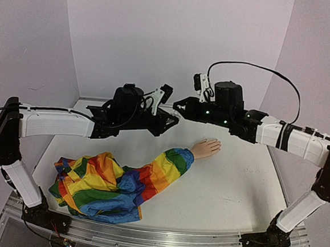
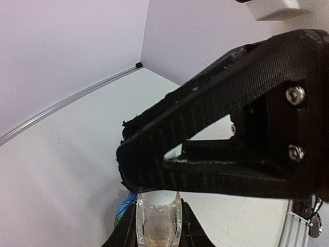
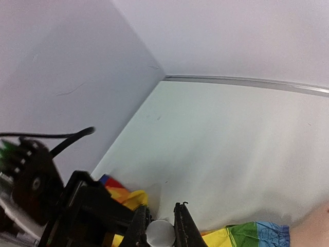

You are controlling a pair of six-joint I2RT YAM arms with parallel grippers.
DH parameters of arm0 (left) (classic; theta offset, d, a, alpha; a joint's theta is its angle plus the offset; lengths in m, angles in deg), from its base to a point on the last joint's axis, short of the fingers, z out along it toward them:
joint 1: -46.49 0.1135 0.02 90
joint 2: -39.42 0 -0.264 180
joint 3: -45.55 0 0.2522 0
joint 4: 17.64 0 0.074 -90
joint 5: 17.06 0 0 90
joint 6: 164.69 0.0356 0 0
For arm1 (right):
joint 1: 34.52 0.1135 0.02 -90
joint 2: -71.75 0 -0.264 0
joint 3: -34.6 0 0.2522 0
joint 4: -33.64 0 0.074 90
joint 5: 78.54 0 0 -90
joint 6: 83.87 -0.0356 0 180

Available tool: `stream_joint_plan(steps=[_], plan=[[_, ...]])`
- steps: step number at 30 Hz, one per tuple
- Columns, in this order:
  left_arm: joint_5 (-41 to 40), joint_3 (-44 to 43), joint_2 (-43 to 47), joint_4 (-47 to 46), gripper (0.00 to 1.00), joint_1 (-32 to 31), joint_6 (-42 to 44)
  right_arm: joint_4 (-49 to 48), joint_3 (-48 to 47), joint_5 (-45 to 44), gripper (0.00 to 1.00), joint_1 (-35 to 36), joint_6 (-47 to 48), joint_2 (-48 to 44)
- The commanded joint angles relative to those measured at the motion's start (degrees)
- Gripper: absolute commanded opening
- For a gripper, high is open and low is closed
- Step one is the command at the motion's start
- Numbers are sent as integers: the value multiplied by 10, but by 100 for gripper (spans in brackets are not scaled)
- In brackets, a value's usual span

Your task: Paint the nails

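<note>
Sleeve (image 1: pixel 167 166): rainbow stripes, red, yellow, green, blue. Mannequin hand (image 1: pixel 207 147): pale peach. Bottle (image 2: pixel 158 224): clear. Cap (image 3: pixel 159 232): white. Desk (image 1: pixel 234 186): white.

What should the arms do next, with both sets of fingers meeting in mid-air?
Probably the right gripper should twist and pull the pale cap off the clear bottle held by the left gripper. Its fingers pinch the cap, and the mannequin hand lies on the table below, away from both.
</note>
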Motion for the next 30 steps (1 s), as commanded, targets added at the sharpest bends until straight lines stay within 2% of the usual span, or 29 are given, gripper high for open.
stream_joint_plan(steps=[1,7,12,15,20,24,30], plan=[[-159,-68,-11,-111,0,-11,58,115,-17,-172,0,95,-73,30],[-141,-32,-2,-110,0,-20,69,99,-36,-160,0,93,-28,5],[-109,16,16,-105,0,-20,56,99,-52,-70,34,64,27,-21],[-76,29,26,-94,0,-19,51,99,-48,4,43,23,44,-47],[98,39,35,-87,0,23,-12,85,-25,171,59,-53,80,-69],[222,29,37,-87,0,29,-18,43,-9,323,71,-90,72,-60],[373,0,24,-88,0,29,-49,-20,-13,444,70,-94,47,-34]])
